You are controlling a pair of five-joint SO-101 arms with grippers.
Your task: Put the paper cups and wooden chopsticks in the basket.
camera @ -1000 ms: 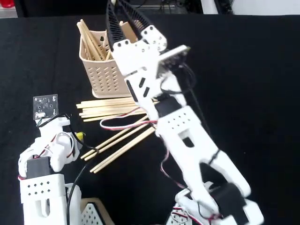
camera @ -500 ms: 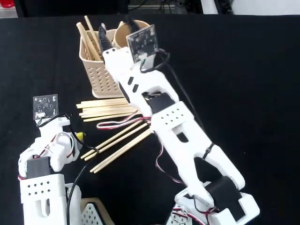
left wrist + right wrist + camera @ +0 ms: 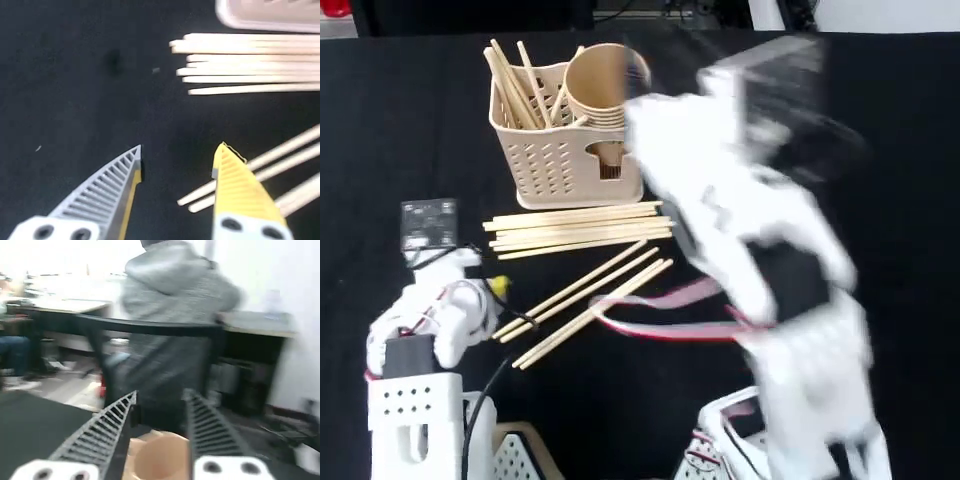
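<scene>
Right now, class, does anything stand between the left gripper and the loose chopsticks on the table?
Nothing visible does. The left gripper, open, hangs over bare table; the diagonal chopsticks lie beside its yellow finger, and the row of chopsticks lies beyond, before the basket.
</scene>
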